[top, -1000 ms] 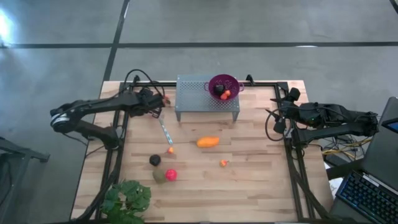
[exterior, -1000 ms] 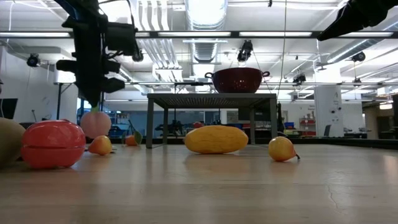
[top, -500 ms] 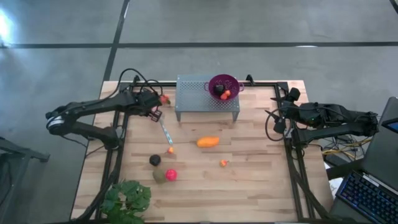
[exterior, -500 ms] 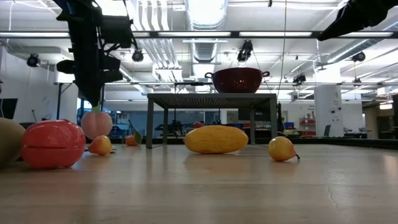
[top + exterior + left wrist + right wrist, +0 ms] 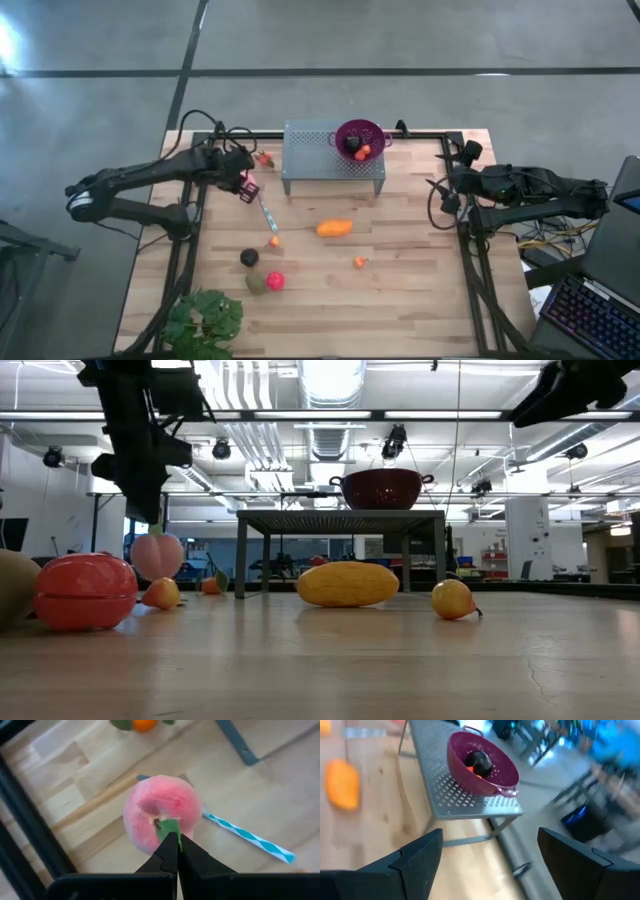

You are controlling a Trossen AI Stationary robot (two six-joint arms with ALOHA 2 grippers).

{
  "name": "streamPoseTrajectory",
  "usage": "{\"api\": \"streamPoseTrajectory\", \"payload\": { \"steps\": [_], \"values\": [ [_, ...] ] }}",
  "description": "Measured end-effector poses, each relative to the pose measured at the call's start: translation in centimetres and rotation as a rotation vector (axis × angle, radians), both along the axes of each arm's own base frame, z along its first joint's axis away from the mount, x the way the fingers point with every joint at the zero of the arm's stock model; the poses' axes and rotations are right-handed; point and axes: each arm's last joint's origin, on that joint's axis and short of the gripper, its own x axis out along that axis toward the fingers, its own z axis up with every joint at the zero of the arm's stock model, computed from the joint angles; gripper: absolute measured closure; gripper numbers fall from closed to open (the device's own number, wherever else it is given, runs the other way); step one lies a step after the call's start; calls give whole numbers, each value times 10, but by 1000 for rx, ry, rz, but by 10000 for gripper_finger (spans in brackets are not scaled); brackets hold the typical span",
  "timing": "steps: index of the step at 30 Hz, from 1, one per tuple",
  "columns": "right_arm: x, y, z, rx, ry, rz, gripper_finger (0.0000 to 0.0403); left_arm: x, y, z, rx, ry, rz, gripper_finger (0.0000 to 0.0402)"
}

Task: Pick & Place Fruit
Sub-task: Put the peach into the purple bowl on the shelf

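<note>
A pink peach hangs above the wood left of centre, pinched by its green leaf. An elongated orange piece lies mid-frame. Lower left sit a dark ball, an olive-green piece and a red ball, close together. Small orange bits lie scattered nearby.

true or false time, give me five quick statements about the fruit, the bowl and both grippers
1. The left gripper is shut on the pink fruit by its green leaf. True.
2. The purple bowl sits on the wooden table. False: it stands on the grey perforated stand.
3. The bowl is empty. False: it holds a dark piece and an orange-red piece.
4. The right gripper is open and holds nothing. True.
5. The elongated orange piece lies on the table. True.
</note>
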Motion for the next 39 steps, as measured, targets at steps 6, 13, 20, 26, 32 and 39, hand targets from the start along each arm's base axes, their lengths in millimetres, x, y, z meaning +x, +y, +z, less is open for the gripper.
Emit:
{"api": "streamPoseTrajectory", "payload": {
  "steps": [6,13,20,26,32,39],
  "values": [
    [0,0,0,-275,208,153,60,-5,-5,6,-42,-51,-104,401],
    [1,1,0,-344,264,249,46,-6,-17,12,-95,-109,-270,401],
    [12,7,5,99,-63,239,58,-5,-27,14,-91,-116,-411,401],
    [26,10,14,592,-395,81,76,0,-37,15,-84,-131,-485,401],
    [37,11,14,680,-414,77,90,10,-49,19,-55,-211,-569,402],
    [62,16,-1,746,-247,138,108,20,-67,31,-28,-301,-676,402]
  ]
}}
